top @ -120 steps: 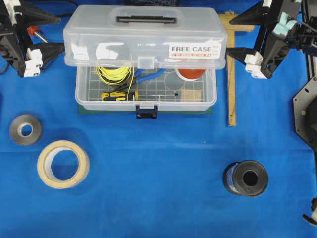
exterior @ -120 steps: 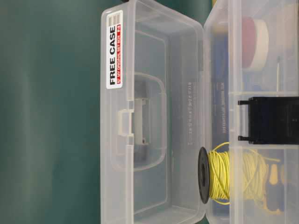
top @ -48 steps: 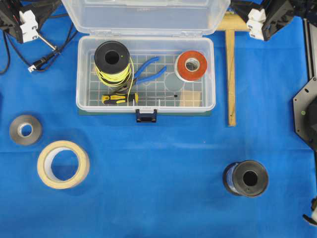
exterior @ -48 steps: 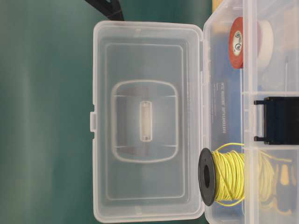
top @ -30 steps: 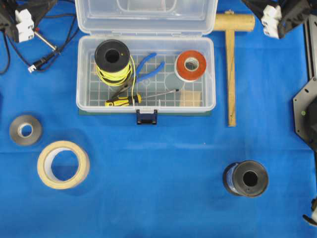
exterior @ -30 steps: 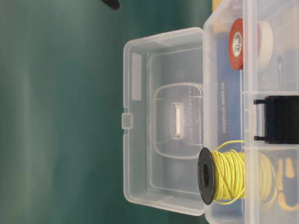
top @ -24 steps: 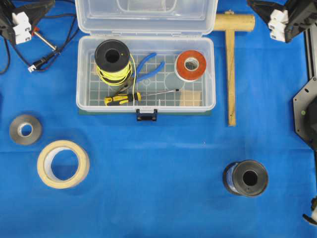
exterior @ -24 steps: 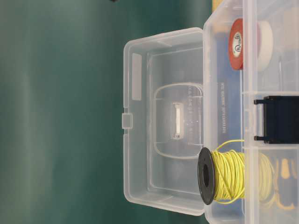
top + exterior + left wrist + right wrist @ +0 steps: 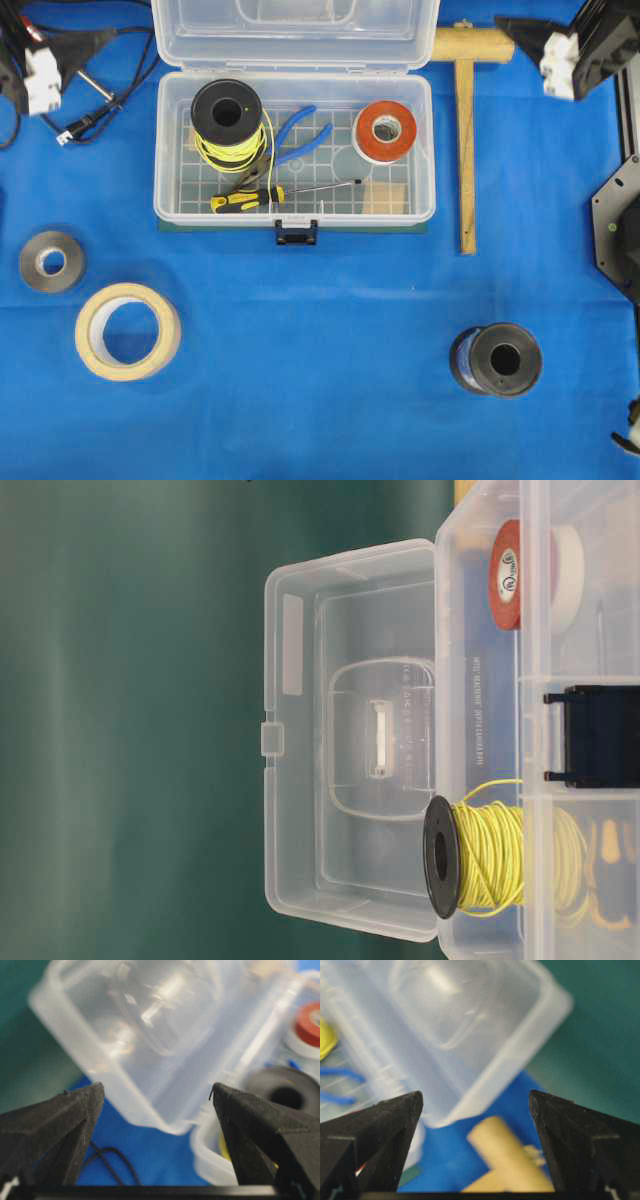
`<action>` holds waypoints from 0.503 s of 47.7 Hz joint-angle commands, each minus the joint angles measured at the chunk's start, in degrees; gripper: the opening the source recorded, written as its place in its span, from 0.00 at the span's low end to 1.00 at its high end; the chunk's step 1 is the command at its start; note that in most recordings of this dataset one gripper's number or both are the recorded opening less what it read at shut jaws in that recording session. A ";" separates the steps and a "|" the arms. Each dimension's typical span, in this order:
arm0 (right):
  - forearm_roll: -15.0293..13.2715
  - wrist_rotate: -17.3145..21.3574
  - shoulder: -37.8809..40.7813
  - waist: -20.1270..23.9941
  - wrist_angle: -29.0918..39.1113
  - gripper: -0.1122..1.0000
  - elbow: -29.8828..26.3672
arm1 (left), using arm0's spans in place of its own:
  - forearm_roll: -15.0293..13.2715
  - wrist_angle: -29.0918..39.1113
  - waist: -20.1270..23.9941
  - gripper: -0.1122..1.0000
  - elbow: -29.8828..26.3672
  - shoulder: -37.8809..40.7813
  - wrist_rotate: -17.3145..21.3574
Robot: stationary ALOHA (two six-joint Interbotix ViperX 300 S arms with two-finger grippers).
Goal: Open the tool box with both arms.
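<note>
Clear plastic tool box (image 9: 295, 150) sits at the far middle of the blue cloth, its lid laid fully back — the opening looks finished. Left gripper (image 9: 55, 55) and right gripper (image 9: 535, 45) stand beside it, spread wide, holding nothing; the next move needs only retreat.

tool box (image 9: 295, 150) lid: top cut off overhead | wrist views: blurred | left end effector (image 9: 156, 1094): partly off-frame overhead
</note>
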 commanded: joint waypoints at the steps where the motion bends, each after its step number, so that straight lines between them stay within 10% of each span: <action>1: 0.44 0.00 -0.18 3.43 0.35 0.86 -0.62 | 0.00 0.70 -3.69 0.88 -0.09 -0.88 -0.44; 24: 0.62 0.09 1.67 26.19 1.23 0.86 -0.44 | 0.00 1.23 -25.22 0.88 1.14 -1.49 -0.62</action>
